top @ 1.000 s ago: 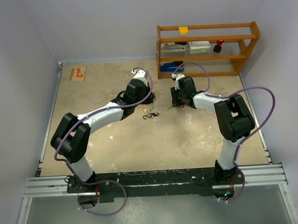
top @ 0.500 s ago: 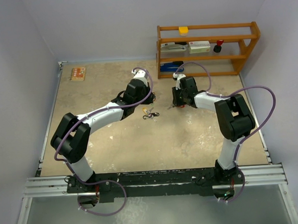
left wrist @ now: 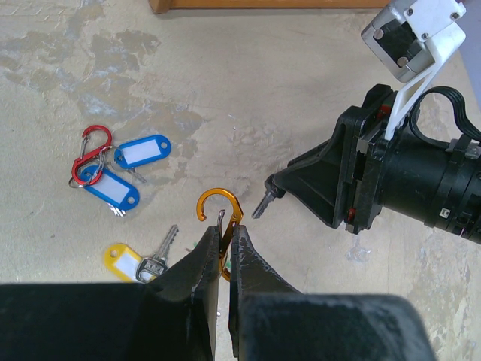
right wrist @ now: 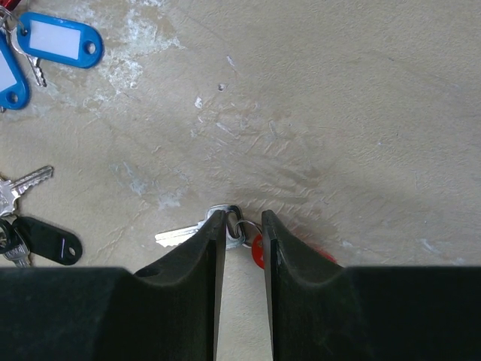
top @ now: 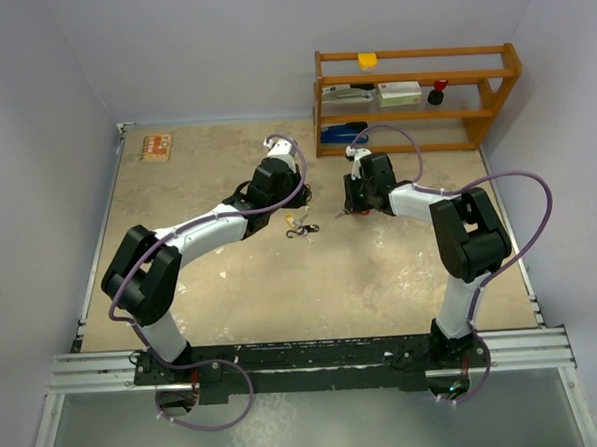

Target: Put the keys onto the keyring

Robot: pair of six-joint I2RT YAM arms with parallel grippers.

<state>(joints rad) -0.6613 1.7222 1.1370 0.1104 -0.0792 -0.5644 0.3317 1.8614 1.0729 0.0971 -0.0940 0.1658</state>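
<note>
Key with a red tag point(right wrist: 184, 235): silver, its head between the closing fingers of the right end effector point(right wrist: 242, 216), blade pointing toward the orange keyring point(left wrist: 217, 201). Keyring: clamped in the closed left end effector point(left wrist: 228, 230), hook end up. Two blue-tagged keys point(left wrist: 113, 189) beside a red clip point(left wrist: 90, 150) and a yellow-tagged key point(left wrist: 124, 261) lie on the table point(left wrist: 301, 90).

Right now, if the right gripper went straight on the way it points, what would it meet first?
Most likely the red-tagged key lying between the right gripper's fingers, then the table just behind it.
</note>
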